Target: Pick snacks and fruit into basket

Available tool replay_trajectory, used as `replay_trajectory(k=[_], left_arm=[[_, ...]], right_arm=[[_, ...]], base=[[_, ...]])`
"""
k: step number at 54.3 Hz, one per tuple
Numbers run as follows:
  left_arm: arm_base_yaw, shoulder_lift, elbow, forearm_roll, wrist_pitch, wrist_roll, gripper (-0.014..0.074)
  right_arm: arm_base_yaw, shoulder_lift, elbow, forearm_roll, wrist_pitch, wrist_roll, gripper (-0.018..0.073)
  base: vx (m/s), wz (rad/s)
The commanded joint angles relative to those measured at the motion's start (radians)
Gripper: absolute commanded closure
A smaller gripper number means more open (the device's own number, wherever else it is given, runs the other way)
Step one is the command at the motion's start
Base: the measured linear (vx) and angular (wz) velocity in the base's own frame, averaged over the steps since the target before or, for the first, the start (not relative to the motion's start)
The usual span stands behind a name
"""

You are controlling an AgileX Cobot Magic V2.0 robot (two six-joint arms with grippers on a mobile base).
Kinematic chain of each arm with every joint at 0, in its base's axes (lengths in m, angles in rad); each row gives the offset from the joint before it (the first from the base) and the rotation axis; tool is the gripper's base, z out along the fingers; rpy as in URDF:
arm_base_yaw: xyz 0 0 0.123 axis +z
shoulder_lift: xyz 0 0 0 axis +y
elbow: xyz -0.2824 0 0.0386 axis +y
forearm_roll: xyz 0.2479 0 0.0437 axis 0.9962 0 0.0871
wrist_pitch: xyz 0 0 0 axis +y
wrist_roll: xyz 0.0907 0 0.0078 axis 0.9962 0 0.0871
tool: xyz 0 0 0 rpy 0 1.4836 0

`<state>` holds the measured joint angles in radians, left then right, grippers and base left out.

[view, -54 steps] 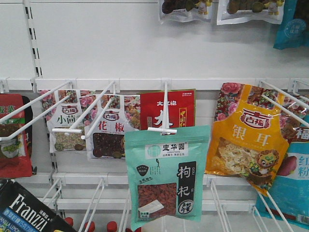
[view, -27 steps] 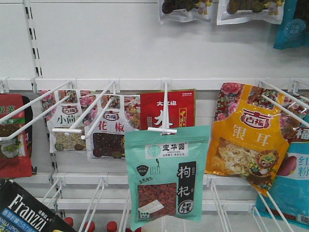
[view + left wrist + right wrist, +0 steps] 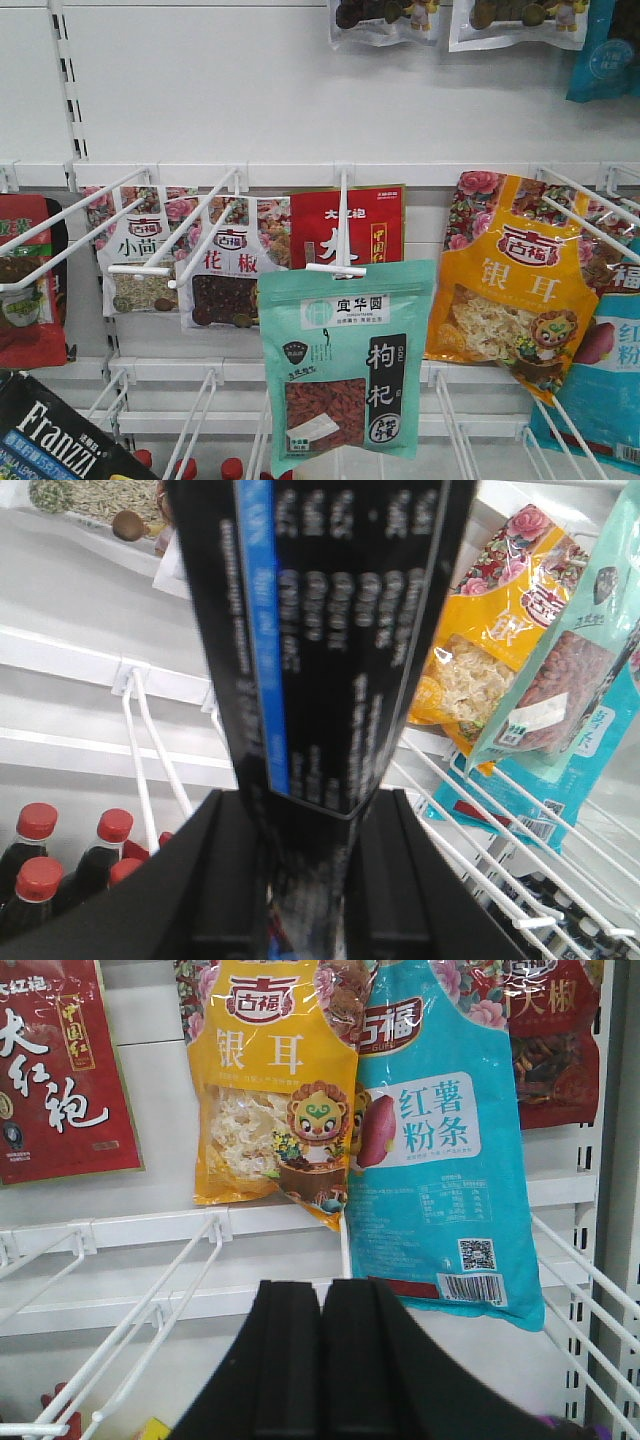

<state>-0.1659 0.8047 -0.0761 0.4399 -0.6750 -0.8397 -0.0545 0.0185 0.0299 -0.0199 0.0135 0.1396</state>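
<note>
Now the left gripper [image 3: 310, 885] holds a black plastic packet [image 3: 330, 630] with white "Franzz" letters.
Its two black fingers [image 3: 228, 880] squeeze one end of the packet, one on each side. From the front, the packet shows low on the left. The mint-green pouch with red berries [image 3: 348, 365] hangs on a white wire hook [image 3: 342, 215] in the middle. It is in front of a red pouch [image 3: 375, 225] and beside an orange-yellow pouch [image 3: 505, 280]. The right gripper [image 3: 322, 1360] is pressed together with nothing in it, facing a blue pouch [image 3: 440, 1160]. Dark bottles with red caps [image 3: 40, 850] stand below.
</note>
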Motion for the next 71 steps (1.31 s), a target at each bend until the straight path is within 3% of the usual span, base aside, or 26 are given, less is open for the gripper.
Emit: replay_trajectory(k=[1,10,23,31,42,51,61,71], left_arm=[[-0.005,-0.001,-0.023,-0.012,-0.059,0.006,0.0596],[-0.005,-0.002,-0.023,0.043,-0.061,0.006,0.0596],[-0.005,-0.002,-0.023,0.294,-0.096,0.006,0.0596],[-0.005,-0.002,-0.023,0.343,-0.100,0.006,0.0596],[-0.005,-0.002,-0.023,0.344,-0.111,0.006,0.0596],[-0.005,-0.002,-0.023,0.235,-0.187,0.016,0.0596],[-0.005,-0.006,-0.023,0.118,-0.294,0.194,0.0596],[-0.005,-0.051,-0.023,0.108,-0.297,0.174,0.0596]], right_arm=[[-0.001,0.009,0.006,-0.001,-0.091,0.019,0.0568],[-0.001,0.009,0.006,0.051,-0.156,0.098,0.0568],[-0.001,0.009,0.006,0.080,-0.292,0.138,0.0568],[-0.001,0.009,0.006,0.080,-0.299,0.138,0.0568],[-0.001,0.009,0.006,0.079,-0.299,0.137,0.0568],[-0.001,0.009,0.006,0.077,-0.299,0.137,0.0568],[-0.001,0.009,0.006,0.077,-0.299,0.137,0.0568],[-0.001,0.009,0.006,0.077,-0.294,0.137,0.0568]], base=[[0.00,0.00],[0.00,0.00],[0.00,0.00],[0.00,0.00],[0.00,0.00],[0.00,0.00],[0.00,0.00],[0.00,0.00]])
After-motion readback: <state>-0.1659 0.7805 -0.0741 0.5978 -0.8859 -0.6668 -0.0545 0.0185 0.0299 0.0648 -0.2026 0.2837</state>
